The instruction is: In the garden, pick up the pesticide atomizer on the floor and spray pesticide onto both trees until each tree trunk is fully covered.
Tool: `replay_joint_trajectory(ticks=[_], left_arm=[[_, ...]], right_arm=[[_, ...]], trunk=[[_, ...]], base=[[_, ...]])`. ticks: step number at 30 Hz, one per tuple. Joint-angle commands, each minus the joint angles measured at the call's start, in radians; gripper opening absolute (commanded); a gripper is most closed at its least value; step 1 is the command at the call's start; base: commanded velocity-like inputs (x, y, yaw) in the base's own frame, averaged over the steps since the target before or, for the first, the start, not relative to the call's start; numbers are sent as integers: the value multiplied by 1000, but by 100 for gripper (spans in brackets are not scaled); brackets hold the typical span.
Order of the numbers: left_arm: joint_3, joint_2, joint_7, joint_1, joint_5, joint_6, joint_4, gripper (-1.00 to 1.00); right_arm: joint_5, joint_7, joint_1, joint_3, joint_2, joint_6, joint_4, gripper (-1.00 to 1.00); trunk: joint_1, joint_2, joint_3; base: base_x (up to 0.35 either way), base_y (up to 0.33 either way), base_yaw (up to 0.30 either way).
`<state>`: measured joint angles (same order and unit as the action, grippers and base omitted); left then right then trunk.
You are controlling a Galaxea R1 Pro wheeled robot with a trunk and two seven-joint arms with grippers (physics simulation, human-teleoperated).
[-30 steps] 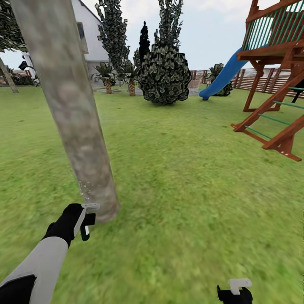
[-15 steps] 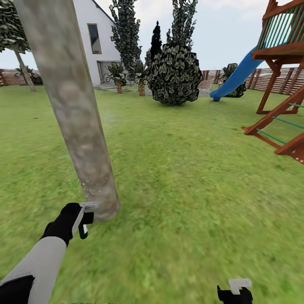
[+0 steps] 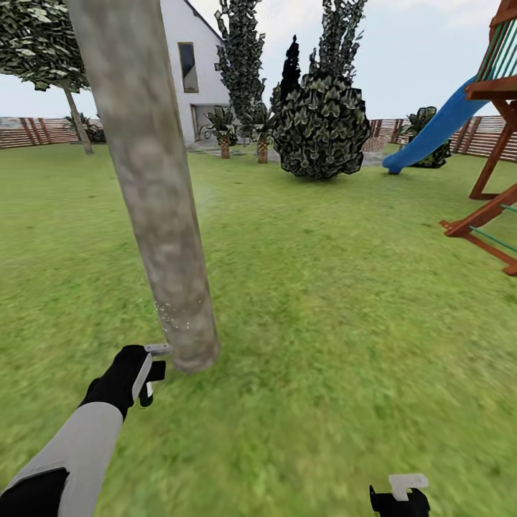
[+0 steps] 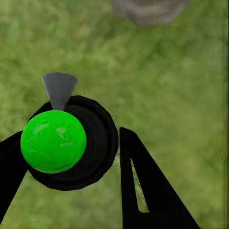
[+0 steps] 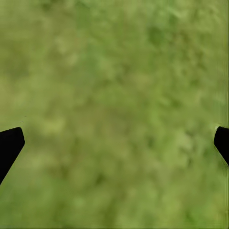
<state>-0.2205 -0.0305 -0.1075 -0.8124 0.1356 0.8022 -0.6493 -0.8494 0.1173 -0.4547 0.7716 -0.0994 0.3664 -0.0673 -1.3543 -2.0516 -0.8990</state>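
A thick grey-beige tree trunk (image 3: 154, 201) leans up through the left of the head view, with white specks low on its bark. Just short of its base, my left gripper (image 3: 152, 373) is shut on the pesticide atomizer (image 3: 147, 393). In the left wrist view the atomizer (image 4: 53, 141) is a black round body with a bright green ball and a grey nozzle. It sits between the black fingers (image 4: 143, 186) of my left gripper (image 4: 71, 138), with the trunk base (image 4: 148, 9) beyond. My right gripper (image 3: 399, 492) (image 5: 114, 138) hangs open over grass. A second tree (image 3: 74, 118) stands far left by the fence.
A wooden play frame (image 3: 488, 208) with a blue slide (image 3: 431, 133) stands at the right. A dark leafy bush (image 3: 323, 126), small palms (image 3: 224, 133) and a white house (image 3: 194, 64) lie ahead. A slatted fence (image 3: 36, 131) borders the lawn (image 3: 330, 301).
The whole picture has slid rightward, so the camera has turned left. My left gripper still holds the atomizer beside the trunk base. More white specks dot the lower bark.
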Motion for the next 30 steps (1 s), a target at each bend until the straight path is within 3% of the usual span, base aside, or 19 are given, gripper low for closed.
replay_joint_trajectory(ticks=[1,11,16,30], left_arm=[[-5,6,4,-1,12,-22,-1,-100],[-6,7,4,-1,12,-44,-3,-100],[-5,9,5,-1,12,-44,-3,-100],[-5,9,33,-1,12,-44,-4,-100]], right_arm=[[-11,5,-1,6,-1,3,2,100],[-10,5,-1,5,-1,3,1,100],[-10,5,-1,5,0,3,3,100],[-11,5,-1,5,2,3,3,100]], trunk=[[0,0,-1],[0,0,-1],[0,0,-1],[0,0,-1]], base=[[275,-134,2],[286,-133,0],[83,-248,29],[81,-257,255]])
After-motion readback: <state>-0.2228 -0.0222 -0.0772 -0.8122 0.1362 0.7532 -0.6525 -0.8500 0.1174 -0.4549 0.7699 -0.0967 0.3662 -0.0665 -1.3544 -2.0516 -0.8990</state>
